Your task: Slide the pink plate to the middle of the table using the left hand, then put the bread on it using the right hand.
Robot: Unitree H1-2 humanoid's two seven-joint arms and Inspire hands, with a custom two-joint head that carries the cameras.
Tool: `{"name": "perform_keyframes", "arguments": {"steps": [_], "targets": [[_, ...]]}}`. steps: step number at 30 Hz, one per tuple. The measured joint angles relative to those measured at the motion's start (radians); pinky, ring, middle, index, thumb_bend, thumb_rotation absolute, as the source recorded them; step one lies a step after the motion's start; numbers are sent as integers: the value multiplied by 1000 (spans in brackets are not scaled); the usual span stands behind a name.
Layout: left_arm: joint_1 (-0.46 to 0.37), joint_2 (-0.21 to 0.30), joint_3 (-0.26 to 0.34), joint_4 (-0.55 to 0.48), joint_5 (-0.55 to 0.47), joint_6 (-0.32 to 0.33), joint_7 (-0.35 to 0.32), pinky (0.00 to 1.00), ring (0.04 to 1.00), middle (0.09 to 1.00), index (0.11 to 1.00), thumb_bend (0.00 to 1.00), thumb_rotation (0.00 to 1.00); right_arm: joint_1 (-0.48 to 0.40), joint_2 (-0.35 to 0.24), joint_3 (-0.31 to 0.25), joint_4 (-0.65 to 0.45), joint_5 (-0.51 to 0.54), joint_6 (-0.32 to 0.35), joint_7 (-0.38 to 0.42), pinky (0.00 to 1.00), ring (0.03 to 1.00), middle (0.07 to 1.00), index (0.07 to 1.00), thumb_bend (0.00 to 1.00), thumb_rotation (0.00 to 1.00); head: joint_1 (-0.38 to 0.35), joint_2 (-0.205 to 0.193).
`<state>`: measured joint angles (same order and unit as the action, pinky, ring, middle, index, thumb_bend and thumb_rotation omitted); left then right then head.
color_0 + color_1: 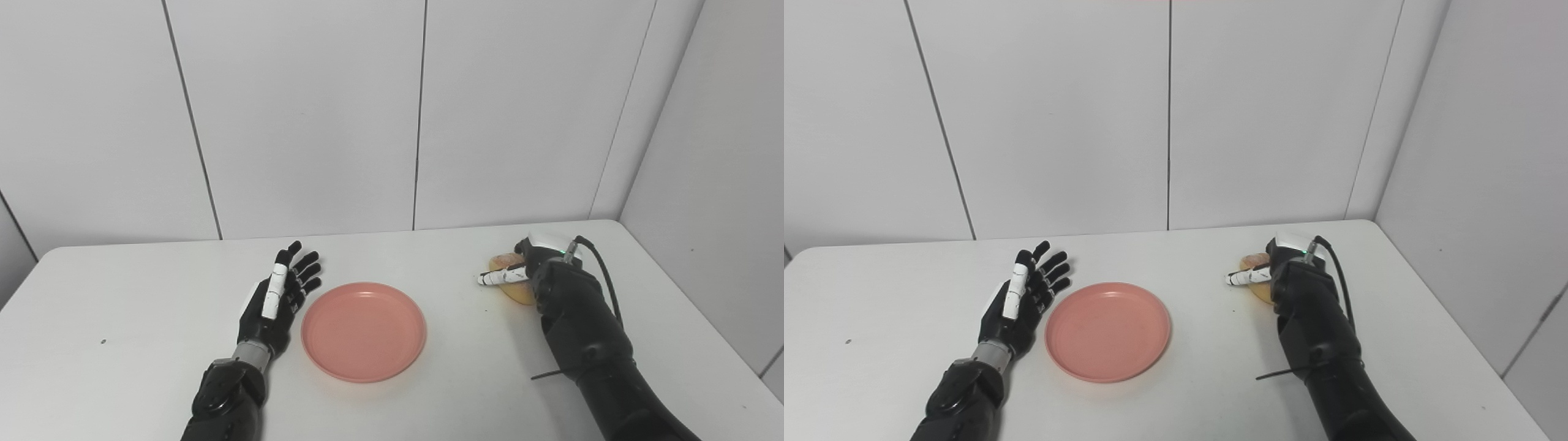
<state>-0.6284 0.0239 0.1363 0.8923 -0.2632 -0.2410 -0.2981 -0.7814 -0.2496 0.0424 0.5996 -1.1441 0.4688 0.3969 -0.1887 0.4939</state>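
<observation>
My right hand [531, 264] is over the bread [513, 288] at the right side of the surface [122, 306], the white-banded thumb still straight out over it and past its left side; I judge it not yet a hold, though the far side is hidden from me. To do this well I should settle the fingers under the bread's edge before I lift, squeeze lightly so the soft piece does not crush, and raise it clear of the surface before travelling left. The pink plate [364, 331] lies near the middle, apart from the bread, so I should set the bread down inside its rim, not on it. My left hand [275, 300] rests just beside the plate's left edge, fingers spread, holding nothing.
</observation>
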Motion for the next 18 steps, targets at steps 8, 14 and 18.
{"name": "perform_keyframes", "arguments": {"steps": [8, 14, 18], "targets": [[0, 1, 0, -5, 0, 12, -4, 893, 901, 888, 952, 878, 833, 22, -6, 25, -54, 83, 0, -62, 258, 418, 496, 627, 522, 1, -3, 8], [0, 2, 0, -10, 0, 17, -4, 903, 904, 885, 949, 885, 828, 26, -20, 53, -53, 110, 0, -74, 273, 415, 529, 609, 527, 0, -3, 8], [0, 3, 1, -13, 0, 19, -4, 896, 897, 878, 945, 892, 828, 26, -26, 57, -57, 117, 0, -65, 248, 405, 536, 653, 525, 0, 0, 15]]}}
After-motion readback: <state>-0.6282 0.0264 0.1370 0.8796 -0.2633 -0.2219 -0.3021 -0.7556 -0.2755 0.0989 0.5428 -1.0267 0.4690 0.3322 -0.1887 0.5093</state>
